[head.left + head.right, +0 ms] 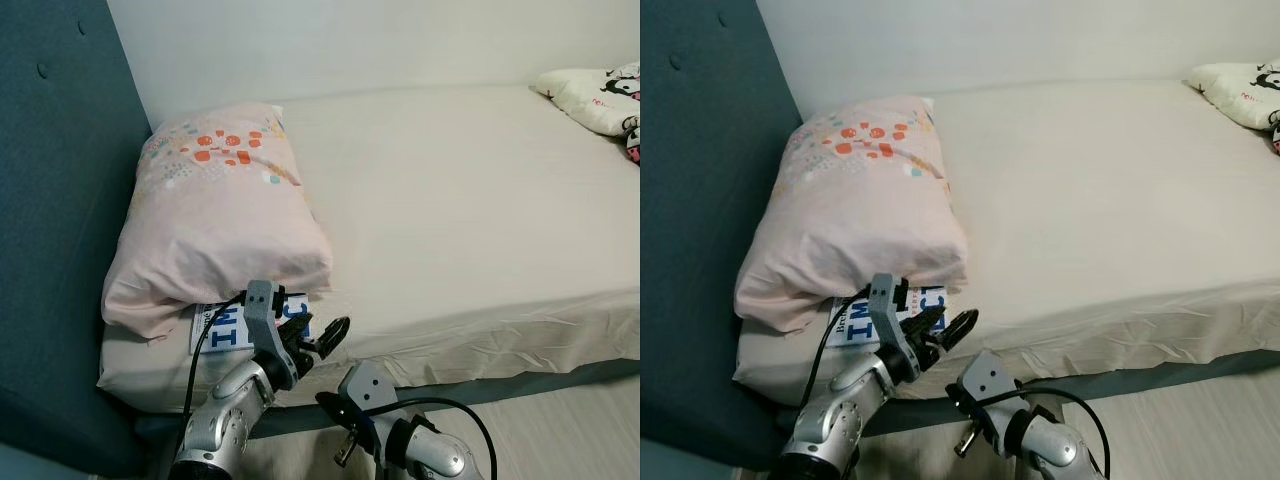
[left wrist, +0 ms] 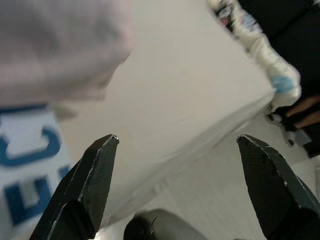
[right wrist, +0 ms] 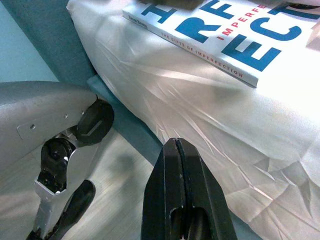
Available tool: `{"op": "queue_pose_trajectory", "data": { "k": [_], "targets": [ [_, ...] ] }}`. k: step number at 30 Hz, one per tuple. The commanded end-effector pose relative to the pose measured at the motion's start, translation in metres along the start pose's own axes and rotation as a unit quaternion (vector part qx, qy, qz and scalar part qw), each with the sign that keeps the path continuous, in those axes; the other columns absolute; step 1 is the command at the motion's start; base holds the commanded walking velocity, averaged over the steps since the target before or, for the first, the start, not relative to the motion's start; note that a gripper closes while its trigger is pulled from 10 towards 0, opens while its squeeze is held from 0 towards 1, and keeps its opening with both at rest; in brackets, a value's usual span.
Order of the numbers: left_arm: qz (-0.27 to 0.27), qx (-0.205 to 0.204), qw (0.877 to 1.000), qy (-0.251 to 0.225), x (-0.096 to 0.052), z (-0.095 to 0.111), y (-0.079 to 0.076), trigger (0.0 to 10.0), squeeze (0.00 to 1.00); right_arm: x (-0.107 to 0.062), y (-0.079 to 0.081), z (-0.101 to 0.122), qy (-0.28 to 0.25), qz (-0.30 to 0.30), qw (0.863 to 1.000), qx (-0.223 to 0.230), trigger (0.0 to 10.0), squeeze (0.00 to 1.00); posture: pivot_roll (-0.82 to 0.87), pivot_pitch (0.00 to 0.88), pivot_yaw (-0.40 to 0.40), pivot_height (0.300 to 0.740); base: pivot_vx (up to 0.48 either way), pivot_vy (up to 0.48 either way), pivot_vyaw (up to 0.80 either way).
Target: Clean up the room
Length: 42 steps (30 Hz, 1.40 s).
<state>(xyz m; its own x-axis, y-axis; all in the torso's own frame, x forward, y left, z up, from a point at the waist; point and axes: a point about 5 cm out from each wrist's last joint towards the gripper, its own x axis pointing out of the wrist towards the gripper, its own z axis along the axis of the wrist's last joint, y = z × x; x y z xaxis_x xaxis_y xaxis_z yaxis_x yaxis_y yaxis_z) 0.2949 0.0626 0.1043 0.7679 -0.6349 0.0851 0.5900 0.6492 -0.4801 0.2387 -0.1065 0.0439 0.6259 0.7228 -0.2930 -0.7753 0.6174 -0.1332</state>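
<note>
Book [image 1: 222, 326] is half-tucked under the pink pillow [image 1: 215, 215] at the bed [image 1: 450, 200] edge. Left hand [image 1: 318, 342] hovers beside it, wide open, empty. Right hand [image 1: 338, 428] low, pinched closed, empty. I'd slide the book out flat, not yank it.

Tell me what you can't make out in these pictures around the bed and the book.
- Book: its far part lies under the pink pillow in the eye views, and the right wrist view cuts off its cover.
- Patterned cushion: cut by the eye views' right edge.
- Dark things past the bed's far end: left wrist view, blurred.
</note>
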Motion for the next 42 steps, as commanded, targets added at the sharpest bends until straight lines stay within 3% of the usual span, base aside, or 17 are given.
{"op": "queue_pose_trajectory", "data": {
  "k": [1, 5, 6, 8, 9, 10, 12, 13, 15, 22, 26, 30, 33, 42],
  "targets": [
    [-0.010, -0.042, 0.999, -0.006, 0.000, -0.017, -0.016, 10.0, 0.00, 0.000, 0.004, -0.001, 0.005, 0.009, 1.000, -0.001, 10.0, 0.00, -0.01, 0.207, -0.021, 0.525, 0.000, 0.000, 0.00],
    [0.034, -0.026, 0.999, -0.012, -0.001, -0.013, -0.003, 10.0, 0.00, 0.001, 0.002, -0.001, 0.005, 0.009, 1.000, -0.003, 10.0, 0.00, -0.01, 0.206, -0.022, 0.525, 0.000, 0.000, 0.00],
    [0.109, 0.014, 0.994, 0.007, -0.010, -0.012, 0.023, 10.0, 0.00, 0.002, 0.002, 0.000, 0.004, 0.008, 1.000, -0.003, 10.0, 0.00, -0.01, 0.206, -0.022, 0.525, 0.000, 0.000, 0.00],
    [0.109, 0.014, 0.994, 0.007, -0.010, -0.012, 0.023, 10.0, 0.00, 0.002, 0.002, 0.000, 0.004, 0.008, 1.000, -0.003, 10.0, 0.00, -0.01, 0.206, -0.022, 0.525, 0.000, 0.000, 0.00],
    [0.180, 0.057, 0.981, 0.035, -0.020, -0.012, 0.049, 10.0, 0.00, 0.003, 0.001, 0.002, 0.002, 0.008, 1.000, -0.004, 10.0, 0.00, -0.01, 0.213, -0.023, 0.525, 0.000, 0.000, 0.00],
    [0.180, 0.057, 0.981, 0.035, -0.020, -0.012, 0.049, 10.0, 0.00, 0.003, 0.001, 0.002, 0.002, 0.008, 1.000, -0.004, 10.0, 0.00, -0.01, 0.213, -0.023, 0.525, 0.000, 0.000, 0.00],
    [0.235, 0.089, 0.967, 0.048, -0.029, -0.007, 0.071, 10.0, 0.00, 0.003, 0.001, 0.003, 0.000, 0.010, 1.000, -0.005, 10.0, 0.00, -0.01, 0.219, -0.023, 0.525, 0.000, 0.000, 0.00],
    [0.235, 0.089, 0.967, 0.048, -0.029, -0.007, 0.071, 10.0, 0.00, 0.003, 0.001, 0.003, 0.000, 0.010, 1.000, -0.005, 10.0, 0.00, -0.01, 0.219, -0.023, 0.525, 0.000, 0.000, 0.00],
    [0.257, 0.083, 0.962, 0.026, -0.033, 0.008, 0.085, 10.0, 0.00, 0.003, 0.001, 0.005, -0.002, 0.010, 1.000, -0.005, 10.0, 0.00, -0.02, 0.229, -0.023, 0.525, 0.000, 0.000, 0.00],
    [0.262, 0.082, 0.962, -0.004, -0.039, 0.037, 0.106, 10.0, 0.00, 0.001, 0.000, 0.006, -0.002, 0.006, 1.000, -0.002, 10.0, 0.00, -0.03, 0.239, -0.019, 0.525, 0.000, 0.000, 0.00],
    [0.271, 0.119, 0.954, 0.040, -0.053, 0.044, 0.125, 10.0, 0.00, -0.002, -0.001, 0.005, 0.001, 0.004, 1.000, -0.001, 10.0, 0.00, -0.04, 0.247, -0.019, 0.525, 0.000, 0.000, 0.00],
    [0.276, 0.107, 0.954, 0.051, -0.058, 0.043, 0.131, 10.0, 0.00, -0.003, -0.001, 0.004, 0.001, 0.003, 1.000, -0.001, 10.0, 0.00, -0.04, 0.247, -0.021, 0.525, 0.000, 0.000, 0.00],
    [0.282, 0.091, 0.952, 0.072, -0.071, 0.041, 0.141, 10.0, 0.00, -0.004, -0.002, 0.004, 0.003, 0.002, 1.000, 0.001, 10.0, 0.00, -0.04, 0.249, -0.024, 0.525, 0.000, 0.000, 0.00],
    [0.280, 0.030, 0.957, 0.066, -0.086, 0.043, 0.151, 10.0, 0.00, -0.005, -0.005, 0.005, 0.005, -0.002, 1.000, 0.005, 10.0, 0.00, -0.04, 0.248, -0.028, 0.525, 0.000, 0.000, 0.00]
  ]
}}
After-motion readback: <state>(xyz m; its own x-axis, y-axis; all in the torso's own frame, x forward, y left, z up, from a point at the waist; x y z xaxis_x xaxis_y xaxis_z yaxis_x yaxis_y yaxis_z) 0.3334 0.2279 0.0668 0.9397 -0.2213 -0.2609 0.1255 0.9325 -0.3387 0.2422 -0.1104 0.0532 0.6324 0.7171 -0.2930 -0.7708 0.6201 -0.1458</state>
